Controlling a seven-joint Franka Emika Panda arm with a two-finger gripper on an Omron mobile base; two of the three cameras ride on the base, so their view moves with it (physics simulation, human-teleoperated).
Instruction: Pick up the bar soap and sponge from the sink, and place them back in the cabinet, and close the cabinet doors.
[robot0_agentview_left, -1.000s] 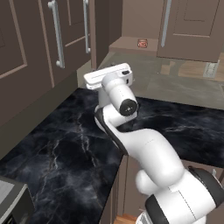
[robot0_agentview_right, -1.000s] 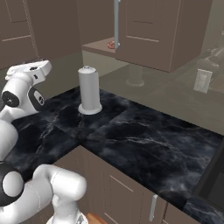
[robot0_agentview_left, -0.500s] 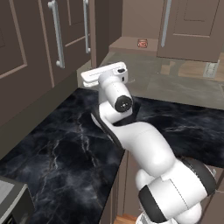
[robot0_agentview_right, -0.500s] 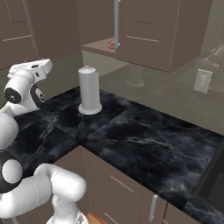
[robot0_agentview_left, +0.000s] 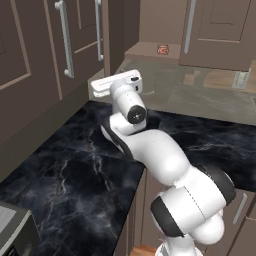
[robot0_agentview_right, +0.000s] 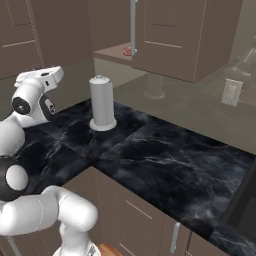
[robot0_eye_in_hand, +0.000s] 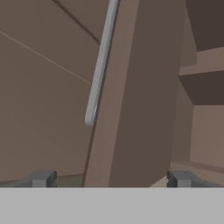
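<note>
Near cabinet doors — gripper closer

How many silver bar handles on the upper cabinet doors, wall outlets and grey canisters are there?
Bar handles: 3
Wall outlet: 1
Grey canister: 1
Total: 5

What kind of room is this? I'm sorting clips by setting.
Most likely a kitchen, a rendered one: a black marble counter runs around a corner, brown wooden wall cabinets with long silver bar handles hang above it, and a grey paper-towel roll stands on the counter.
</note>
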